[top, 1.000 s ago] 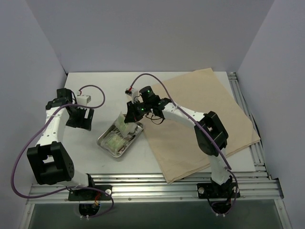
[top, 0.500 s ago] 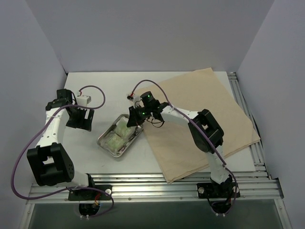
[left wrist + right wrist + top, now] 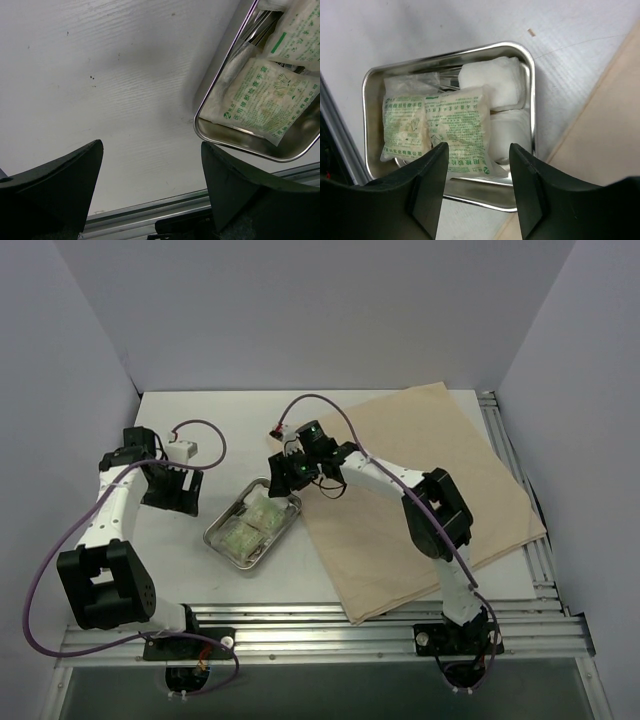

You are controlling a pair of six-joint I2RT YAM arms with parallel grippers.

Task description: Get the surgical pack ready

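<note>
Directly under my right claw (image 3: 476, 150) sits the shiny rectangular steel tray (image 3: 533, 90), and the claw's black fingers (image 3: 427, 192) stand apart above it with nothing clamped between them. From the overhead camera I see this claw (image 3: 285, 478) hovering over the far end of the tray (image 3: 214, 536). Inside the tray lie two white packets printed in green (image 3: 460, 131), side by side: one reaches into the gap between my fingertips, and the second packet (image 3: 405, 129) lies out past the left-hand finger. Toward the right-hand finger two white gauze squares (image 3: 492, 82) fill that end of the tray, one beyond the fingertips and the other gauze square (image 3: 514, 131) nearer the finger, its edge tucked under the first packet. Some thin steel instruments (image 3: 447, 76) peek out beyond the packets; they are mostly covered, so I cannot tell scissors from tweezers. Off the right-hand finger's side the large tan cloth sheet (image 3: 605, 125) lies flat, its edge just beside the tray's corner; I cannot tell whether they touch. My left claw (image 3: 151, 147) hangs over the bare white table (image 3: 125, 75) with its fingers spread wide and nothing between them. Off its right-hand finger I see one end of the tray (image 3: 199, 125), with a green-printed packet (image 3: 260, 95) lying against the rim.
</note>
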